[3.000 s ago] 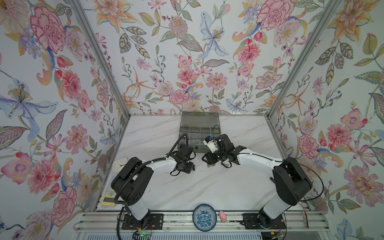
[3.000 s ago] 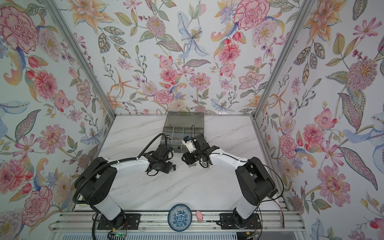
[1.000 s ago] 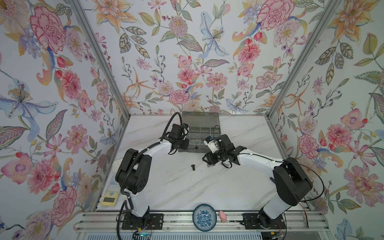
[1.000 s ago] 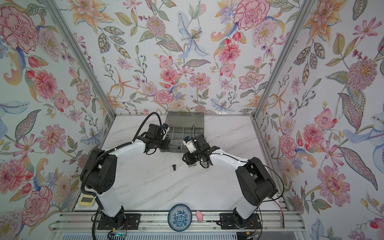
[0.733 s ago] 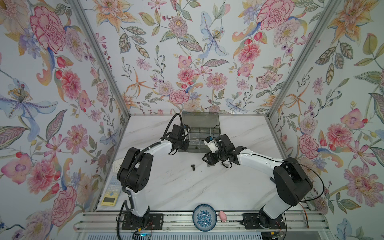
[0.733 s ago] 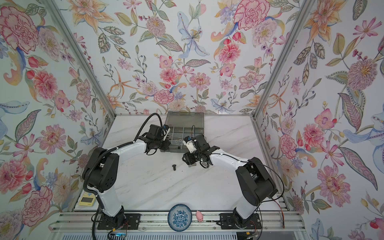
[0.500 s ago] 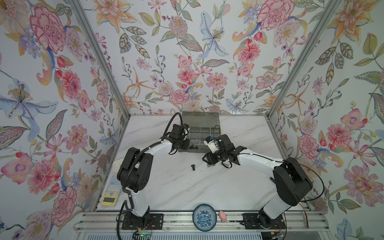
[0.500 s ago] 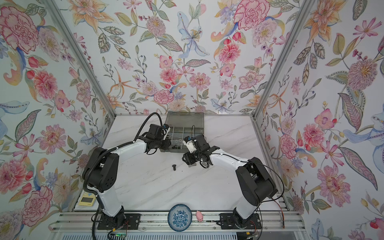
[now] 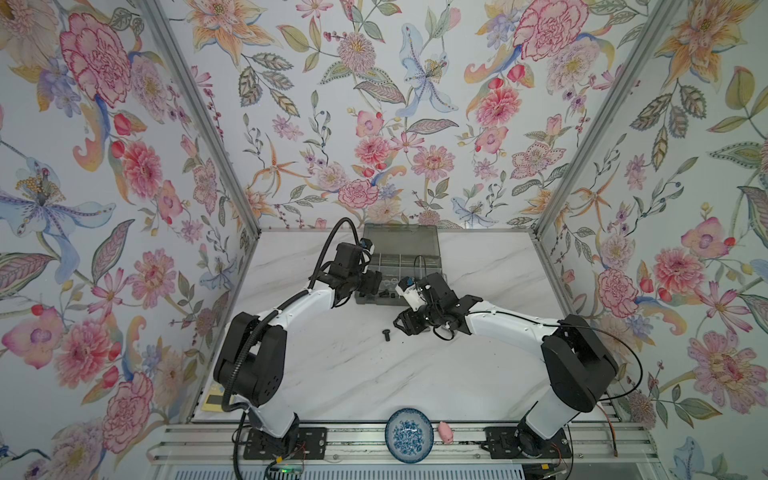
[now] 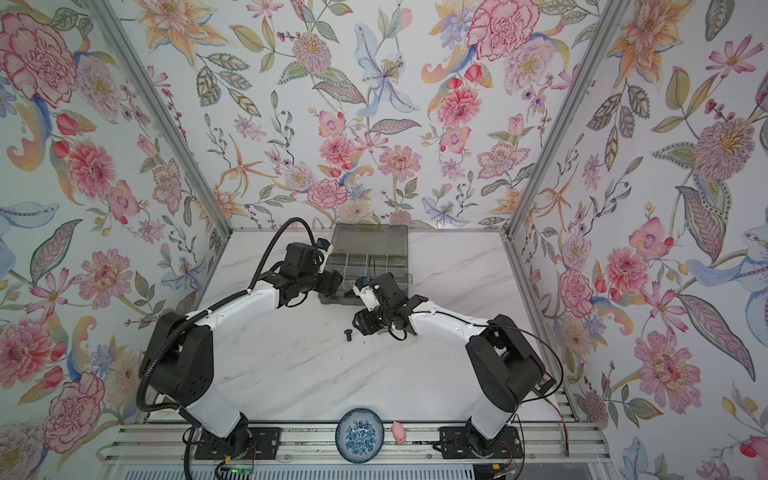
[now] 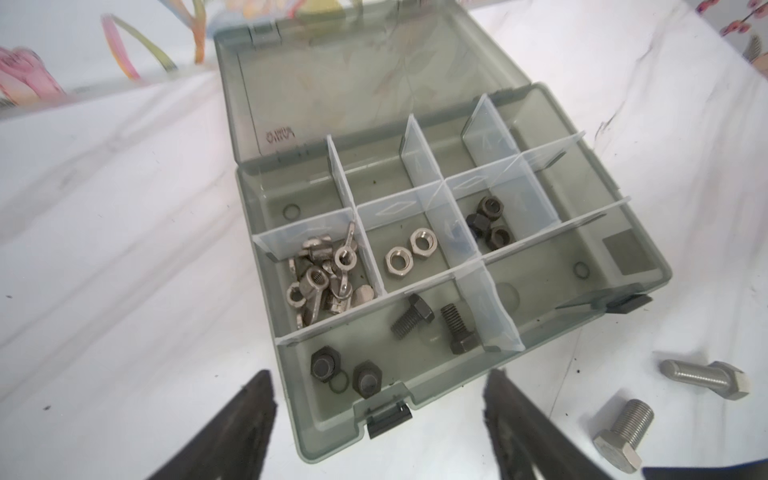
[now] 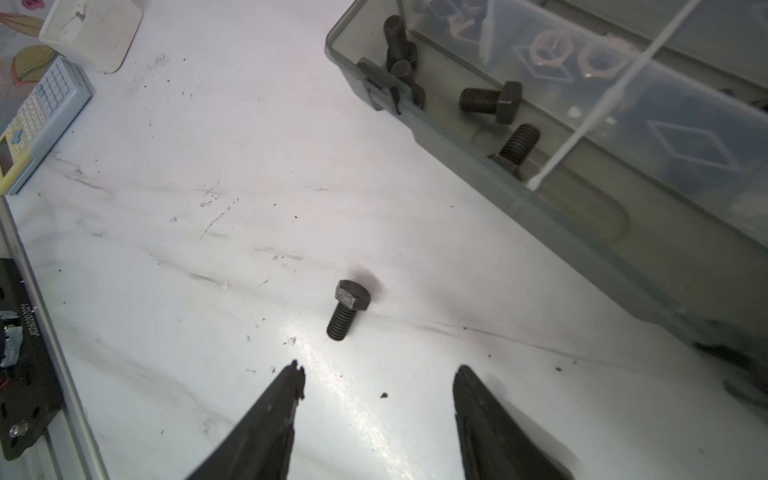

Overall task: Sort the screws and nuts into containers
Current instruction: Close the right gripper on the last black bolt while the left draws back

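1. Smoky translucent box [image 11: 457, 386]: black threaded screws [image 11: 415, 320] in front compartment, silver wing nuts [image 11: 322, 278] behind.
2. Matte black hex screw [image 12: 347, 309] lies on marble [image 12: 208, 249] before box.
3. L gripper [image 11: 379, 374] at box front, R gripper [image 12: 380, 368] before box: jaws apart, empty.

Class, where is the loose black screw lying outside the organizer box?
In both top views the loose black screw lies on the table near centre, just left of the right end effector, in front of the organizer box.
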`<action>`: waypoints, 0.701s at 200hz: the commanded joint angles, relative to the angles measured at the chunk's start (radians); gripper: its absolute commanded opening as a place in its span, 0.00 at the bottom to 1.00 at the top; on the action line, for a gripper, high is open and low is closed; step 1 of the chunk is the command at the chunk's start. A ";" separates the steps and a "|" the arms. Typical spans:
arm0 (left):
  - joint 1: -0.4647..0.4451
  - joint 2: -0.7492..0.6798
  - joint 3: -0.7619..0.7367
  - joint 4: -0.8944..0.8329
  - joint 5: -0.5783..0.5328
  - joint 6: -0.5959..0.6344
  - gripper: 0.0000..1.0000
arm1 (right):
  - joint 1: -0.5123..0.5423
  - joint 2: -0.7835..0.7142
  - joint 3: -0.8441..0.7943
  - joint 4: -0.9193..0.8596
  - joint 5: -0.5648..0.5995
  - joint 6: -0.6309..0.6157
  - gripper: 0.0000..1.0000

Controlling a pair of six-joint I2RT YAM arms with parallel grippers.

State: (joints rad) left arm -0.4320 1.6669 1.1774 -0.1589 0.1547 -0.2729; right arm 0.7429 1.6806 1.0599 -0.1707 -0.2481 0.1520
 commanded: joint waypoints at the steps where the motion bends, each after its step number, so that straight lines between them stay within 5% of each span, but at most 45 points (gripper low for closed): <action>1: 0.009 -0.083 -0.080 0.010 -0.043 -0.042 0.90 | 0.039 0.055 0.050 -0.014 0.045 0.060 0.61; 87: 0.083 -0.320 -0.365 0.066 -0.067 -0.169 0.99 | 0.132 0.208 0.164 -0.067 0.161 0.227 0.62; 140: 0.098 -0.343 -0.397 0.068 -0.052 -0.154 0.99 | 0.161 0.274 0.227 -0.119 0.204 0.263 0.60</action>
State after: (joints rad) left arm -0.3424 1.3399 0.7853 -0.1062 0.1009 -0.4263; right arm 0.8925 1.9285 1.2514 -0.2291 -0.0917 0.3828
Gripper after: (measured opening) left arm 0.993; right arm 0.603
